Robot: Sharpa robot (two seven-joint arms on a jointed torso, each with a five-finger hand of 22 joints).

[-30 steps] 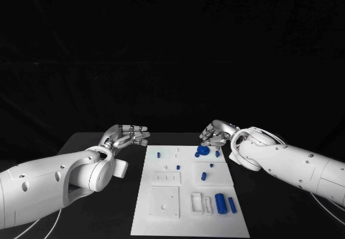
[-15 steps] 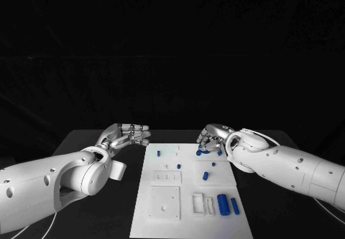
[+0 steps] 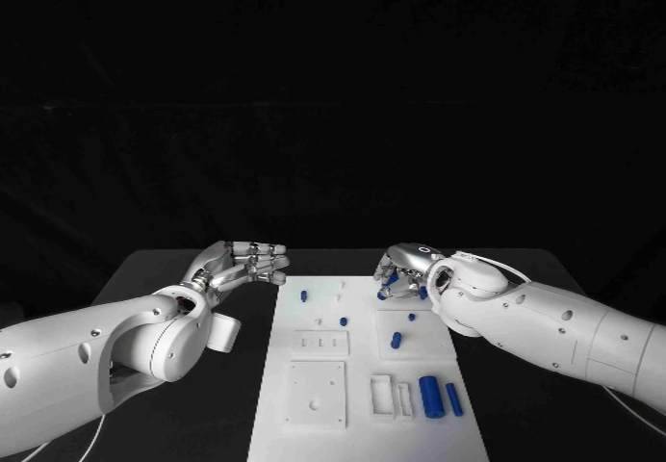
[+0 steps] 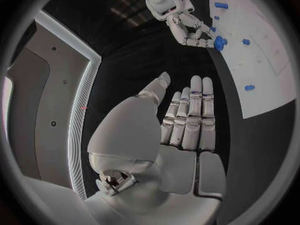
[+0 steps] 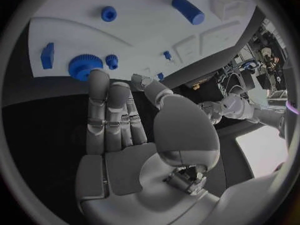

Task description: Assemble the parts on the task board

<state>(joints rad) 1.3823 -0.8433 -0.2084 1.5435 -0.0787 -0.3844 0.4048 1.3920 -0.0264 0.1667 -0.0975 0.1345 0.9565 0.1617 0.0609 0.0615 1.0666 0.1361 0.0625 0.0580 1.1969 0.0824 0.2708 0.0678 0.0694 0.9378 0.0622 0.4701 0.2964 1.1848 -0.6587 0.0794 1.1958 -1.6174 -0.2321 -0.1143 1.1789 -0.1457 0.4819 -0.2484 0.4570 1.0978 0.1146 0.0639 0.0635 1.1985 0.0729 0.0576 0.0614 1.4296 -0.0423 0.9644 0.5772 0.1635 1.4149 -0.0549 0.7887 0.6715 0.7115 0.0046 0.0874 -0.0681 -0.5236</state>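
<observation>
The white task board (image 3: 364, 404) lies lengthwise in the middle of the table. My right hand (image 3: 404, 269) hovers over its far right corner with the fingers held straight and the thumb apart. Its fingertips (image 5: 97, 78) touch the rim of a blue gear (image 5: 84, 67), which lies flat on the board (image 5: 144, 27); the same gear (image 4: 219, 43) sits under those fingertips in the left wrist view. A smaller blue gear (image 5: 112, 61) is next to it. My left hand (image 3: 244, 262) is off the board's far left corner, fingers together and holding nothing.
On the board's near right lie a thick blue cylinder (image 3: 430, 394) and a thin one (image 3: 454, 398). Small blue pegs (image 3: 396, 339) dot its middle and far end. A blue block (image 5: 47, 55) and a ring (image 5: 109, 13) lie near the gear. Black table flanks both sides.
My right hand has moved a little further away and down over the blue gear, which is now partly hidden behind its fingers. The left hand has barely moved.
</observation>
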